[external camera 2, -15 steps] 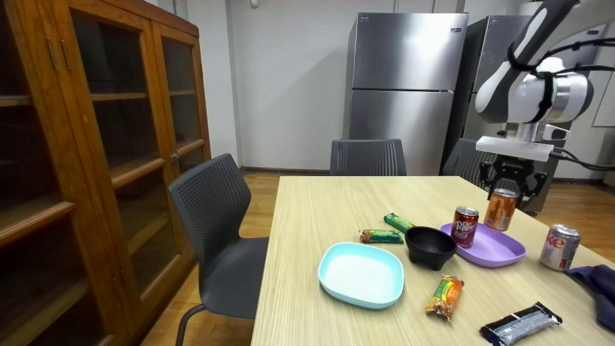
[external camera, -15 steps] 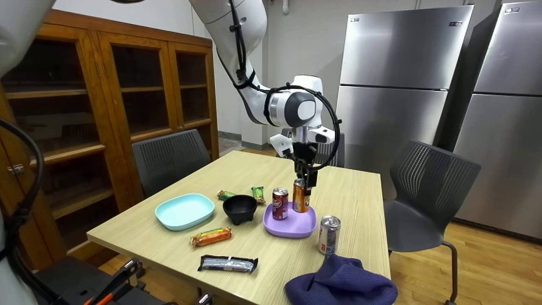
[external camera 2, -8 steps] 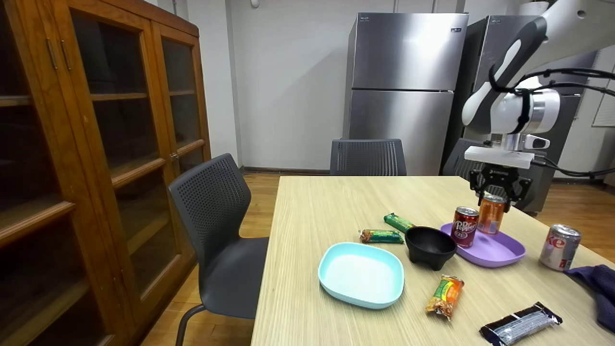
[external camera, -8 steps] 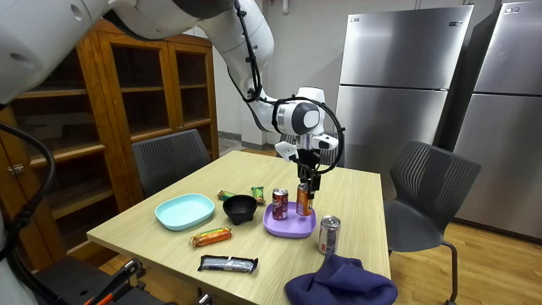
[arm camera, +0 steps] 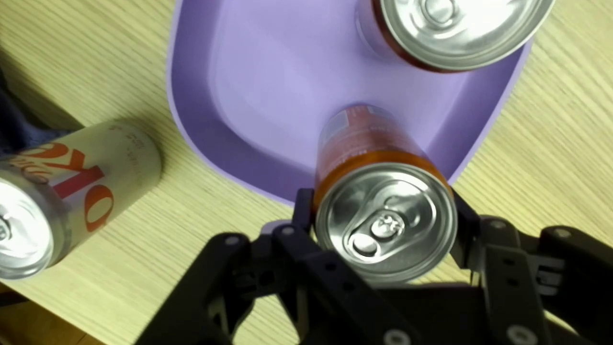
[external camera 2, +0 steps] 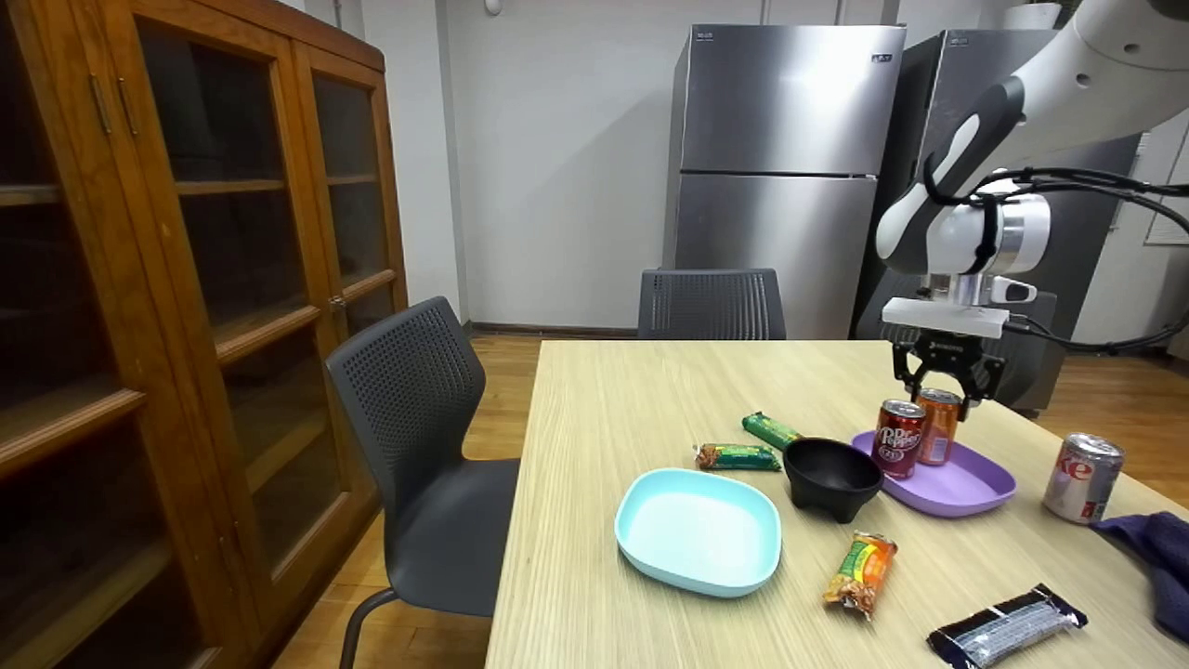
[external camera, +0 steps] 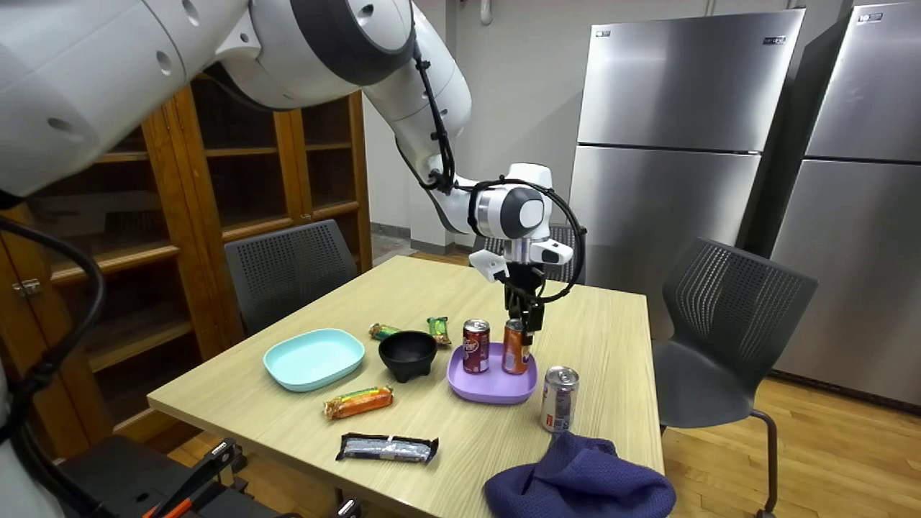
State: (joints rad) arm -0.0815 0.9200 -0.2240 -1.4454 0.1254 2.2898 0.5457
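While my gripper (arm camera: 383, 215) hangs over the purple plate (arm camera: 268, 86), near its rim, I've got the orange can (arm camera: 383, 191) pinched: my fingers (arm camera: 303, 211) one to a side, both up by the lid. And look at it, nearly upright between my jaws, pull tab facing me, its base reaching down inside the plate's rim; whether it touches the plate's floor, I can't tell. Now, just beyond my jaws on that same plate, there's the Dr Pepper can (external camera 2: 898, 441), standing upright, with a strip of bare purple showing between it and mine in the wrist view. Over to the left of my jaws in that view, off the plate, a silver can (arm camera: 119, 163) with red lettering stands on the table (external camera: 432, 288), and right beside it lies the crumpled dark blue cloth (external camera: 583, 478). Farther out past the Dr Pepper can, both exterior views give me the black bowl (external camera 2: 833, 492), then two green-wrapped bars (external camera 2: 740, 457) near it, then the turquoise plate (external camera 2: 699, 534). Well away from my jaws lie an orange-wrapped bar (external camera 2: 861, 567) and a black-and-silver bar (external camera: 387, 448), and beyond the table's edge stand dark grey chairs (external camera: 291, 266) and a steel fridge (external camera: 676, 79).
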